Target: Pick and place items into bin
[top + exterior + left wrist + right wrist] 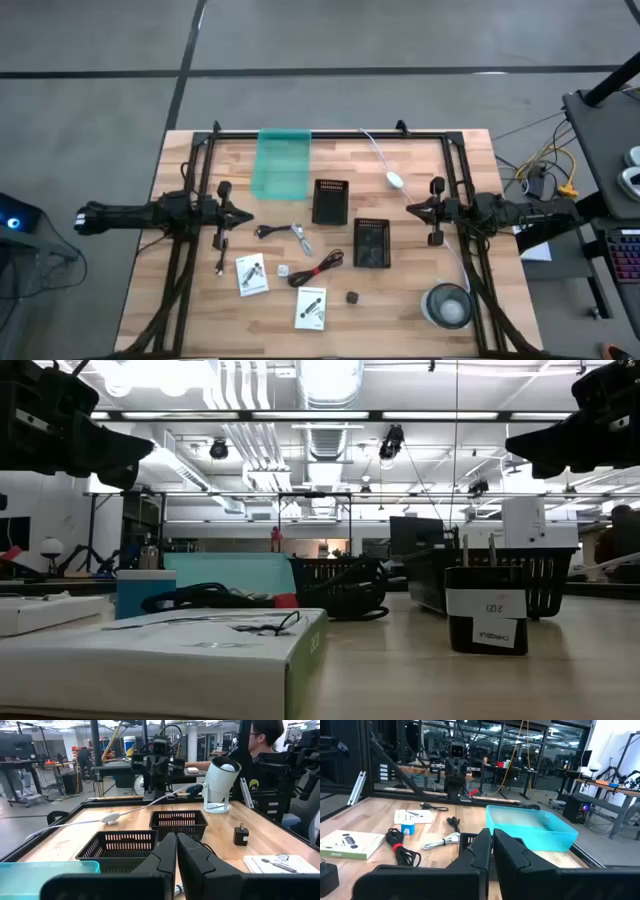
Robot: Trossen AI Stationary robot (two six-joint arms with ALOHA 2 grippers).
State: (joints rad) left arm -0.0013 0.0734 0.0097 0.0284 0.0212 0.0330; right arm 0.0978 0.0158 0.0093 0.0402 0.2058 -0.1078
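Items lie loose on the bench (pixel 200 300), mostly in its front-middle area: a red-black coiled cable (pixel 318 270) sits between two white printed packets (pixel 252 274), the second packet (pixel 311 308) nearer the front edge; a small white cube (pixel 283 270) lies just beside the first packet, and a small black cube (pixel 352 297) lies right of the second. A black cable (pixel 268 232) and a silvery piece (pixel 301 238) lie side by side farther back, with a short black cable (pixel 220 262) off to the left. The teal bin (pixel 282 162) stands at the back edge, apart from all items; nothing visible inside it. Two black mesh baskets (pixel 331 201) stand right of the bin, the second basket (pixel 372 243) nearer the front. The left hand (pixel 176 851) hovers at the bench's left side, fingers together, holding nothing. The right hand (pixel 491 846) hovers at the right side, fingers likewise together and empty.
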